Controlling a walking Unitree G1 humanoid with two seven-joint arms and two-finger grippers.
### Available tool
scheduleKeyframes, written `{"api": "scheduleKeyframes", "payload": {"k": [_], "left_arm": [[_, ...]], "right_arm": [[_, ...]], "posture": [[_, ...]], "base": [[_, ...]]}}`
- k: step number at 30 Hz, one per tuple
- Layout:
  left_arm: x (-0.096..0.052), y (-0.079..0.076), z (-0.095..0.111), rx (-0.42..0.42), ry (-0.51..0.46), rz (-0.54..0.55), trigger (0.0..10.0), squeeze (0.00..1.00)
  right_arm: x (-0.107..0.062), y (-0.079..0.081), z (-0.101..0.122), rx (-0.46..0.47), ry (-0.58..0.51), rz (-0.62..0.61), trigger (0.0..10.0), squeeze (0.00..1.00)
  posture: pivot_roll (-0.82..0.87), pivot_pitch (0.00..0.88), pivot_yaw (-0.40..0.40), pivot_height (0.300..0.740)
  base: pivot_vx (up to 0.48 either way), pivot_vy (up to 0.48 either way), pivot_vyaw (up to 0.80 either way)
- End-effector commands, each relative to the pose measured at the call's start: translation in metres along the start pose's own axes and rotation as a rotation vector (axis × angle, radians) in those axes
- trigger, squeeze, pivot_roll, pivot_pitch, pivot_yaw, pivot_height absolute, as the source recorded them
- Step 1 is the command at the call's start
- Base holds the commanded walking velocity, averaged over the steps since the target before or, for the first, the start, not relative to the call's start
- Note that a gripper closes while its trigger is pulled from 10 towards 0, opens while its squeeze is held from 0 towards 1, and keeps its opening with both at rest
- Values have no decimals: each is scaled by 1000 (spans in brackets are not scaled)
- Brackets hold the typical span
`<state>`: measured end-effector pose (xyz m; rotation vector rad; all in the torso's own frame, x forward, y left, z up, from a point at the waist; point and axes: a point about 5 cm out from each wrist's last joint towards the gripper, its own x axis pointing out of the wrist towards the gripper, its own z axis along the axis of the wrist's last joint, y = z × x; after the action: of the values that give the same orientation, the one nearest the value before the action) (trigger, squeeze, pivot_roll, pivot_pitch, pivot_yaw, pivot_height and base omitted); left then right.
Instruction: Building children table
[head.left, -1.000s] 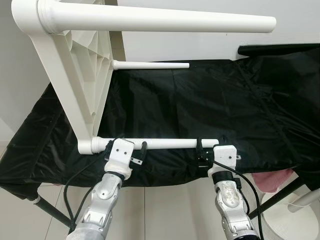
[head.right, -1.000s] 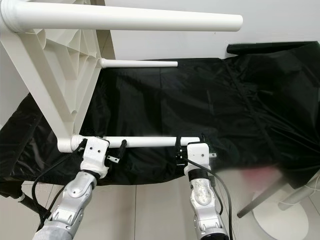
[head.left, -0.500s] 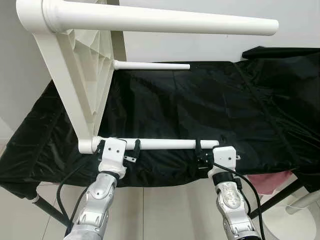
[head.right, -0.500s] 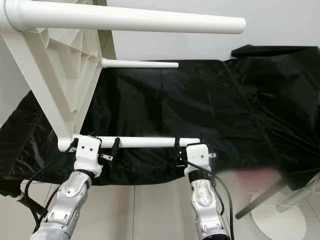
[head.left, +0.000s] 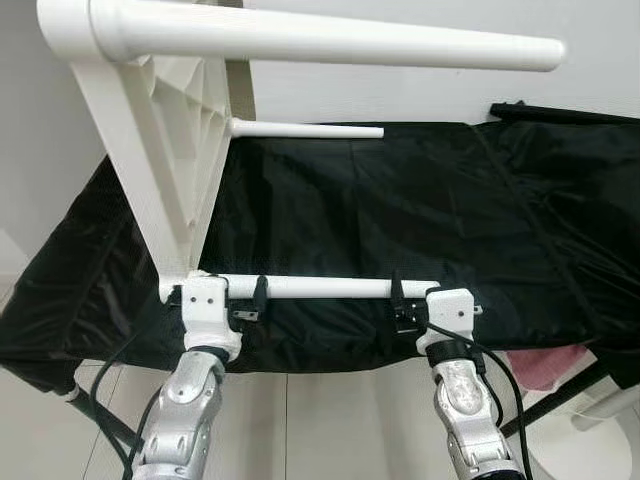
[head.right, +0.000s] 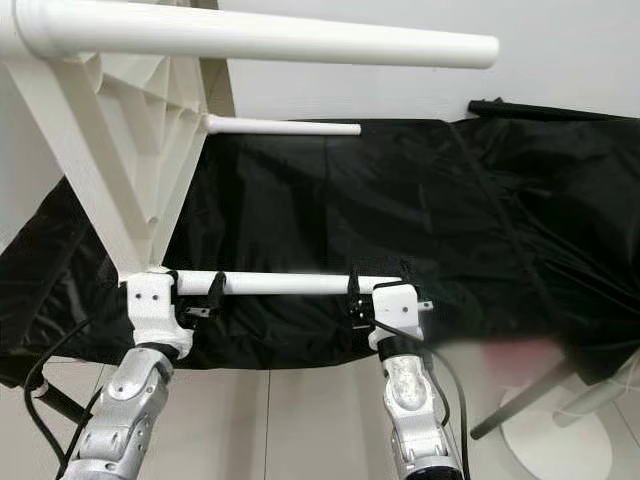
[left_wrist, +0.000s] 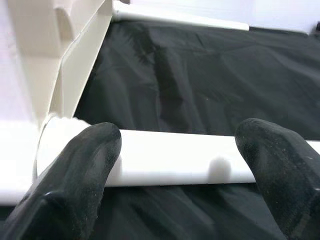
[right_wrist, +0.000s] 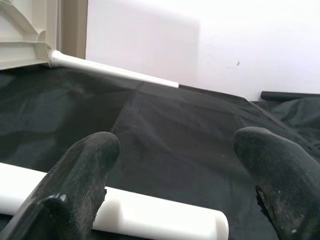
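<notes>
Lower centre: near leg (head.left: 320, 288) | left pincer (head.left: 218, 296) at its socket end, right pincer (head.left: 419, 303) near tip, both apparently open along the leg | I'd close evenly, lift level.

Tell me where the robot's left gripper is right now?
The left gripper is low on the left in the eye views, at the nearest white table leg, right beside the tabletop's corner over the black cloth.
</notes>
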<state>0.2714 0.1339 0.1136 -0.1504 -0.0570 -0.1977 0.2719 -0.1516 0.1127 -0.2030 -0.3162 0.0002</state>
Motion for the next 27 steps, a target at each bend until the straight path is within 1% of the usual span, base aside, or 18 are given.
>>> {"api": "scheduleKeyframes", "payload": {"k": [1, 2, 4, 6, 8, 9, 10, 11, 12, 13, 14, 15, 16, 18, 19, 25, 27], "left_arm": [[-3, -9, -3, -61, 38, -78, 10000, 0], [-5, -16, -3, -108, 52, -101, 10000, 0], [-5, -16, -3, -108, 52, -101, 10000, 0], [-7, -26, 0, -181, 66, -126, 10000, 0], [-7, -26, 0, -181, 66, -126, 10000, 0], [-7, -28, 1, -200, 70, -131, 10000, 0], [-7, -28, 1, -200, 70, -131, 10000, 0], [-9, -27, 0, -250, 93, -136, 10000, 0], [-9, -27, 0, -250, 93, -136, 10000, 0], [-12, -24, 0, -290, 112, -125, 10000, 0], [-12, -24, 0, -290, 112, -125, 10000, 0], [-14, -23, 0, -328, 126, -121, 10000, 0], [-14, -23, 0, -328, 126, -121, 10000, 0], [-15, -22, 3, -408, 134, -110, 10000, 0], [-15, -23, 3, -432, 142, -109, 10000, 0], [-12, -20, 2, -471, 168, -84, 10000, 0], [-12, -21, 1, -484, 182, -79, 10000, 0]], "right_arm": [[4, -1, 1, 2, 2, 4, 10000, 0], [6, -3, 1, -4, -3, 6, 10000, 0], [6, -3, 1, -4, -3, 6, 10000, 0], [10, -5, 2, -12, -8, 11, 10000, 0], [10, -5, 2, -12, -8, 11, 10000, 0], [11, -6, 2, -14, -9, 12, 10000, 0], [11, -6, 2, -14, -9, 12, 10000, 0], [10, -5, 2, -11, -8, 11, 10000, 0], [10, -5, 2, -11, -8, 11, 10000, 0], [9, -3, 2, -7, -6, 14, 10000, 0], [9, -3, 2, -7, -6, 14, 10000, 0], [7, -1, 2, -2, -5, 19, 10000, 0], [7, -1, 2, -2, -5, 19, 10000, 0], [7, 2, 5, 3, -13, 22, 10000, 0], [8, 2, 8, -1, -25, 21, 10000, 0], [11, 1, 15, -22, -66, 25, 10000, 0], [13, -4, 20, -61, -95, 17, 10000, 0]], "posture": [[15, 0, 23, 740], [19, 2, 22, 740], [19, 2, 22, 740], [28, 17, 24, 740], [28, 17, 24, 740], [28, 17, 24, 740], [28, 17, 24, 740], [37, 19, 21, 740], [37, 19, 21, 740], [38, 21, 24, 740], [38, 21, 24, 740], [40, 19, 24, 740], [40, 19, 24, 740], [39, 19, 22, 740], [38, 19, 20, 740], [29, 14, 15, 740], [29, 14, 15, 740]], "base": [[0, 0, 0], [0, 0, 0], [0, 0, 0], [0, 0, 0], [0, 0, 0], [0, 0, 0], [0, 0, 0], [0, 0, 0], [0, 0, 0], [0, 0, 0], [0, 0, 0], [0, 0, 0], [0, 0, 0], [0, 0, 0], [0, 0, 0], [0, 0, 0], [0, 0, 0]]}}
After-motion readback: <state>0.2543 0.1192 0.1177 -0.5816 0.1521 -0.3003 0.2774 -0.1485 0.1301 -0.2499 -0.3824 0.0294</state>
